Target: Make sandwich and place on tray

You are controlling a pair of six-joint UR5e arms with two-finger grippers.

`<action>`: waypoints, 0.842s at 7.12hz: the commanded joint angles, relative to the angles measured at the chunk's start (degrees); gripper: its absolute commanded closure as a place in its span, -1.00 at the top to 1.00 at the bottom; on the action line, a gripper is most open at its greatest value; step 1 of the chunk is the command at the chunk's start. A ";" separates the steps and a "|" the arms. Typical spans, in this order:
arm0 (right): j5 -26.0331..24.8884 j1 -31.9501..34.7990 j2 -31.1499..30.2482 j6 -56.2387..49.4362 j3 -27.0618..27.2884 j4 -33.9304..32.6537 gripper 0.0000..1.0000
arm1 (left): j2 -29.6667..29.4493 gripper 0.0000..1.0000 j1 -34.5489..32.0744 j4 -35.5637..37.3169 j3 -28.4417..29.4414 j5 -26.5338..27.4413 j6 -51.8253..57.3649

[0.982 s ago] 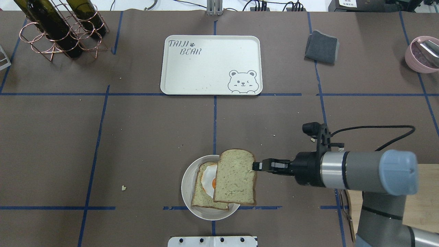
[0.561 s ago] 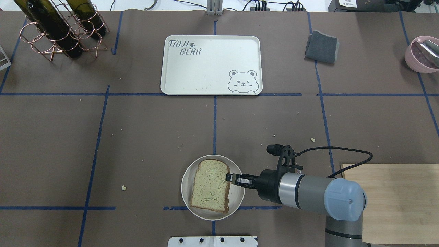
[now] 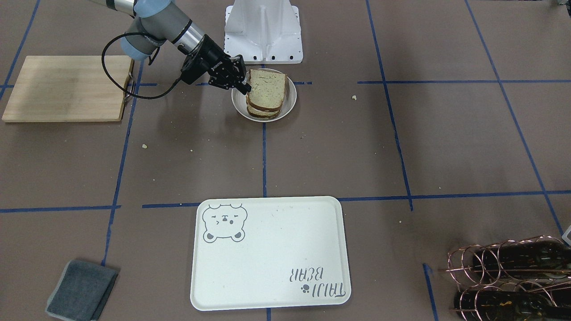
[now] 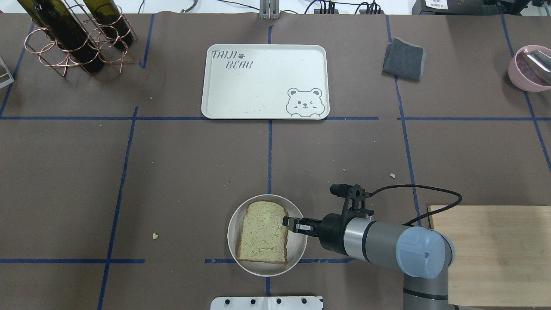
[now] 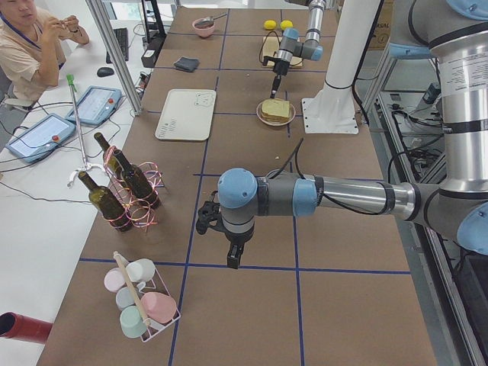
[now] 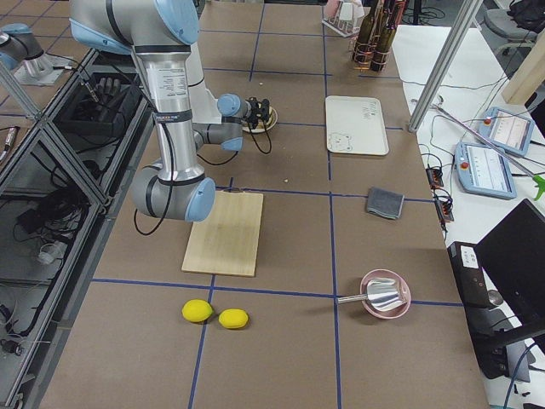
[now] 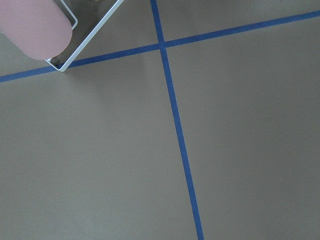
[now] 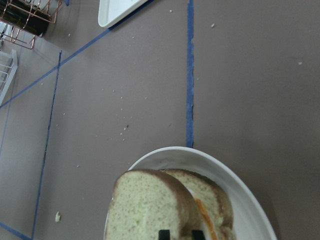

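The sandwich point(image 4: 262, 232) lies in a round cream bowl point(image 4: 232, 224) at the table's near middle, its top bread slice covering the egg. The right wrist view shows both slices point(image 8: 150, 205) with an orange sliver of egg between them. My right gripper point(image 4: 286, 221) reaches in from the right and is shut on the top slice's right edge; its fingertips point(image 8: 163, 233) flank the crust. The bear tray point(image 4: 264, 82) stands bare at the far middle, well apart from the bowl. My left gripper point(image 5: 232, 259) hovers over bare table far to the left; I cannot tell whether it is open.
A wooden cutting board point(image 4: 495, 254) lies to the right of the bowl, under my right arm. A grey cloth point(image 4: 403, 59) and a pink bowl point(image 4: 527, 66) are at the far right. A wine-bottle rack point(image 4: 73, 34) stands at the far left. A mug rack point(image 5: 141, 305) is near my left gripper.
My right gripper has moved left and down with the top slice and laid it over the egg and lower slice. The egg no longer shows from above.
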 commanded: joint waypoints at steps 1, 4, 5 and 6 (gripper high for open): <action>2.65 4.04 -0.04 -0.40 1.76 -8.48 1.00 | -0.94 1.00 -0.01 -0.70 -0.60 0.23 0.00; 25.11 25.18 -1.43 -16.83 5.20 -28.90 1.00 | -3.48 1.00 0.25 -12.35 -2.18 0.85 -0.52; 29.96 32.82 -4.83 -25.37 4.68 -30.85 1.00 | -6.98 1.00 0.17 -14.65 -1.84 2.68 -0.61; 35.40 40.81 -8.44 -36.24 4.50 -33.13 1.00 | -8.41 1.00 0.08 -22.25 -1.75 2.96 -0.79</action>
